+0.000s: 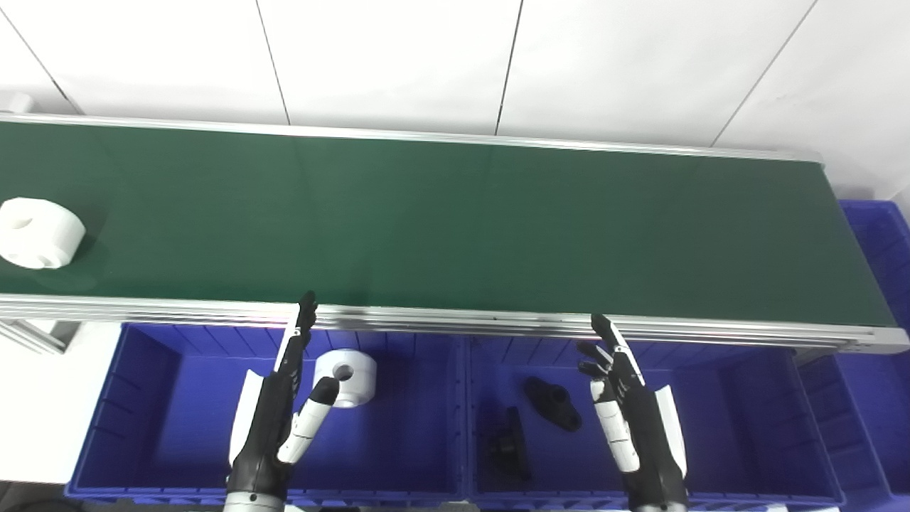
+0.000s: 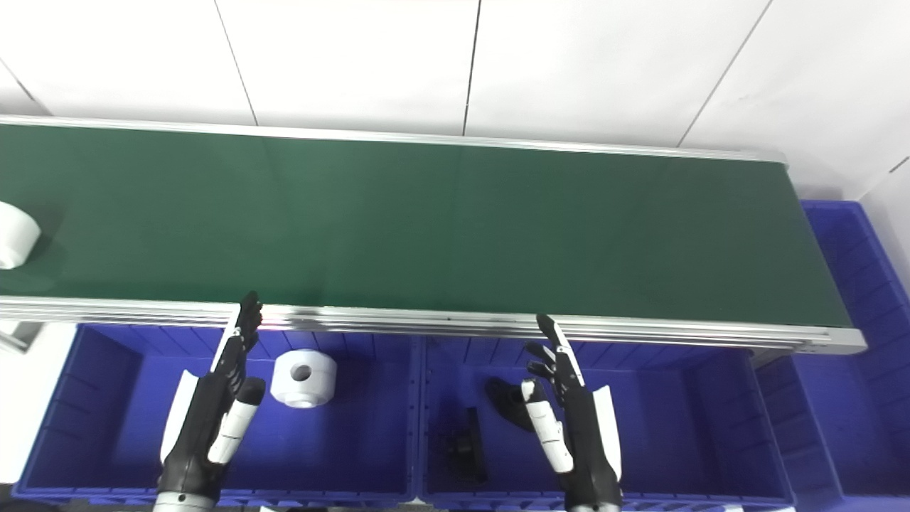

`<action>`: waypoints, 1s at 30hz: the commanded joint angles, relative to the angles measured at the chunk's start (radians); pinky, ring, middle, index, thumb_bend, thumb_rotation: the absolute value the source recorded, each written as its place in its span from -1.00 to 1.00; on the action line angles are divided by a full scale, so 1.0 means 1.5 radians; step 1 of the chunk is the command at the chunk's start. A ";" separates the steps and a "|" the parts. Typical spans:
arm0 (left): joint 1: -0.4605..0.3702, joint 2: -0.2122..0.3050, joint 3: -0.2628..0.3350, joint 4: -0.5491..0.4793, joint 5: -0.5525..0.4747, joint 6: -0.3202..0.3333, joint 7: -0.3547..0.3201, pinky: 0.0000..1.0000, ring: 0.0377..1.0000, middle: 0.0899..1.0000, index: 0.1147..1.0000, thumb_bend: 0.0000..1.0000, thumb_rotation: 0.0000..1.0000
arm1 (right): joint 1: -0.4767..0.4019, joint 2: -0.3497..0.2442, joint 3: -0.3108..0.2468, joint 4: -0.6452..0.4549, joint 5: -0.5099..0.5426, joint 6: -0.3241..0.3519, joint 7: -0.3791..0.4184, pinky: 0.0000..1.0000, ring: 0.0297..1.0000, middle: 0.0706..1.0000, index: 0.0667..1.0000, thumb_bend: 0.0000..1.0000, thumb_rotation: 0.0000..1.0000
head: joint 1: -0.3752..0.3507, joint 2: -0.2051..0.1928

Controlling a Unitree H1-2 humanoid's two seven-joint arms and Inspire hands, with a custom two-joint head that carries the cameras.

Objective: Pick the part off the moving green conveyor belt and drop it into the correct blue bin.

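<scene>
Resting at the green conveyor belt's point(image 1: 455, 220) left end, a white cylindrical part point(image 1: 37, 232) is seen; left hand point(image 1: 281, 416) and right hand point(image 1: 629, 409) are held empty, fingers apart, over the blue bins point(image 1: 426, 455).

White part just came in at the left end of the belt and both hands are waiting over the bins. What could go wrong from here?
1. The white part lies at the belt's far left, well away from the open left hand; a late reach could miss it.
2. The left bin holds a white part, the right bin black parts; a drop from the right hand side would likely missort.
</scene>
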 commanded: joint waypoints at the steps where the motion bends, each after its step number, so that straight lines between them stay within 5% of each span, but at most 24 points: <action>1: -0.003 -0.001 0.001 -0.014 -0.005 -0.004 -0.001 1.00 0.98 1.00 1.00 0.37 1.00 | 0.003 -0.001 0.003 -0.019 0.002 -0.002 0.004 0.57 0.71 0.87 0.88 0.35 1.00 | 0.001 0.001; 30: -0.004 0.000 -0.001 -0.016 -0.004 0.008 -0.005 1.00 0.96 1.00 1.00 0.32 1.00 | 0.000 0.001 0.004 -0.018 0.002 0.005 0.003 0.55 0.67 0.85 0.86 0.32 1.00 | 0.002 0.006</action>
